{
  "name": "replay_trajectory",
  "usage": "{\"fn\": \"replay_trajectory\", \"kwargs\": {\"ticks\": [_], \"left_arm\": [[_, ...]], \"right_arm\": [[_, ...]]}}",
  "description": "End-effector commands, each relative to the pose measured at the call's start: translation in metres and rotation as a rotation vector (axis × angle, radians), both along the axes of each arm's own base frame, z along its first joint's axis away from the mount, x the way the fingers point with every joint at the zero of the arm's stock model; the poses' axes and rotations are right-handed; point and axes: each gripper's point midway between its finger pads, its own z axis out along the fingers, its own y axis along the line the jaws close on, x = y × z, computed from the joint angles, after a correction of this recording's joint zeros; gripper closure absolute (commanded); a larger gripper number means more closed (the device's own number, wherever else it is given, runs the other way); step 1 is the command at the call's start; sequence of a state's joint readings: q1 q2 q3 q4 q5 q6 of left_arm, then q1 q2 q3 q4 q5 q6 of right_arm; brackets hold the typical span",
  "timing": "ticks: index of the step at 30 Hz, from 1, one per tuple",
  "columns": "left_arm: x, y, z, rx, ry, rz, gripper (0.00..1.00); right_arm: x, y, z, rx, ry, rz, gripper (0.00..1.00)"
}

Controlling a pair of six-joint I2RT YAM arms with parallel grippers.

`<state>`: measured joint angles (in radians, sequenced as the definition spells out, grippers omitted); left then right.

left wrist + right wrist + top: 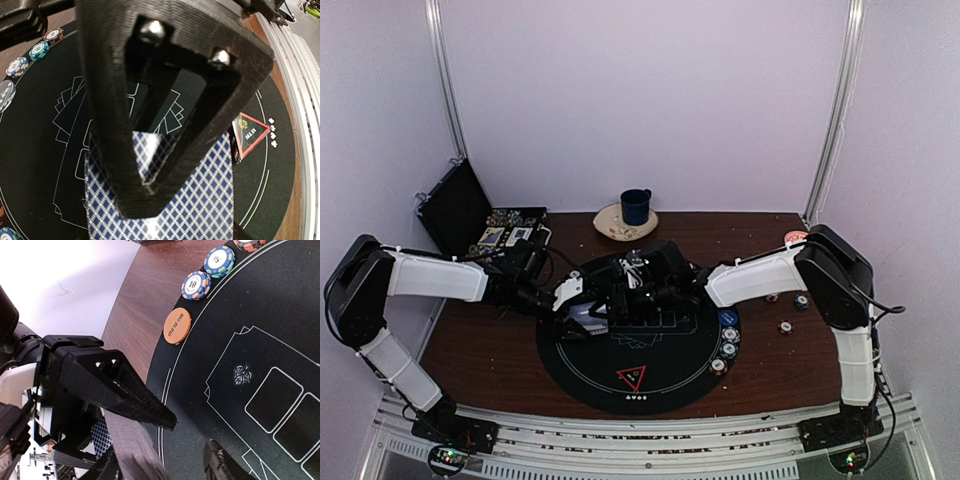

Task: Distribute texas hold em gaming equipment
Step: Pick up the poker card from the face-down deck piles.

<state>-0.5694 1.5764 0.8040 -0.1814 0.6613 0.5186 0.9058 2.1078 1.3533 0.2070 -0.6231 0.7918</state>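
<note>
Your left hand (590, 300) grips the pack of cards (200, 200) and holds it over the left part of the round black mat (580, 385). Your right hand (172, 467) is just beside it. Its fingers stand apart and I see the edge of the pack between them.

Some of the job looks done. The triangle marker (631, 377) lies on the mat, close to the mat's near edge. A row of chips (730, 334) sits along the mat's right edge. In the right wrist view, an orange disc (177, 326) lies on the mat just inside its rim, with striped chips (196, 285) lined up next to it. I cannot tell which side of the mat that is.

A lot looks left to do. The card shapes (272, 400) drawn on the mat are bare wherever they show, so I think no card is dealt yet. All the cards I can see are in the pack. A few loose chips (785, 326) lie on the worktop (480, 350) to the right of the mat, apart from each other. The open case (460, 210) at the far left corner has more small pieces in it.

So I would say you are partway through. The markers and some chips are out, and the cards come next.
</note>
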Motion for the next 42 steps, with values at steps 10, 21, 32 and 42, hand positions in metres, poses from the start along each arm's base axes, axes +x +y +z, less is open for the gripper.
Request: {"fn": "replay_trajectory", "kwargs": {"ticks": [10,21,32,42], "left_arm": [[0.001,-0.007,0.014,-0.058,-0.04,-0.035,0.99],[0.001,-0.007,0.014,-0.058,-0.039,-0.034,0.99],[0.001,-0.008,0.013,-0.055,-0.035,-0.035,0.98],[0.001,-0.007,0.013,-0.055,-0.034,-0.034,0.98]], "right_arm": [[0.015,-0.027,-0.012,-0.152,-0.051,-0.086,0.6],[0.013,-0.03,0.001,-0.131,-0.066,-0.06,0.75],[0.003,-0.023,0.016,-0.057,-0.055,-0.018,0.87],[0.002,-0.03,0.035,-0.023,-0.071,-0.022,1.0]]}}
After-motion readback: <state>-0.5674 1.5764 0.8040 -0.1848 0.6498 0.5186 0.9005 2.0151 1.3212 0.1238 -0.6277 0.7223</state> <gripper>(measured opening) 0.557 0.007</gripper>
